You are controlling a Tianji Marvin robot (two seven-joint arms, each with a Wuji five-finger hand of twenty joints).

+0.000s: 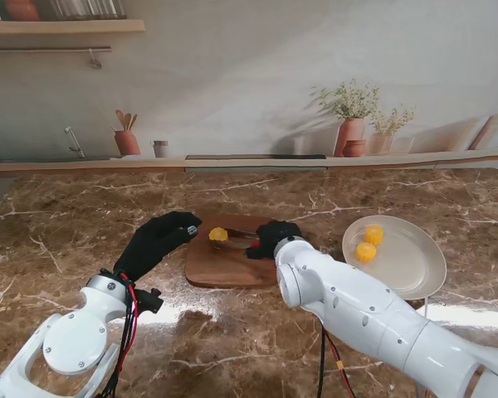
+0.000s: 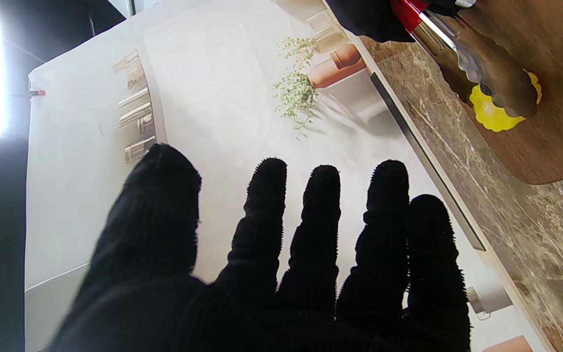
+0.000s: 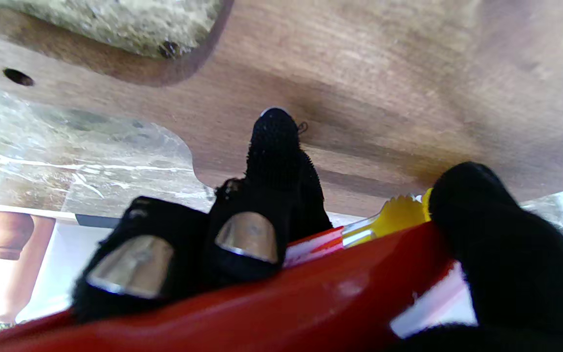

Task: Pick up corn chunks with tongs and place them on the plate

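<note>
Stand view first: a wooden cutting board [image 1: 228,265] is parked mid-table, and one corn chunk [image 1: 218,235] is sat at the board's far-left corner, around 11 o'clock. The tongs [image 1: 242,239] are gripped by the right hand [image 1: 274,239] on the board's far-right part, with the tips seen right at that chunk. Off at 3 o'clock from the board, a white plate [image 1: 415,269] is loaded with two more chunks [image 1: 369,244]. The left hand [image 1: 156,240] is held at 9 o'clock of the board, nothing in it.

Left wrist view: the left hand's fingers [image 2: 262,220] are spread loose and empty. The scalloped metal tong tips are seen around the yellow chunk on the board.

Right wrist view: the red handle [image 3: 271,303] is clamped by the black-gloved fingers [image 3: 274,161], wood grain beyond.
</note>
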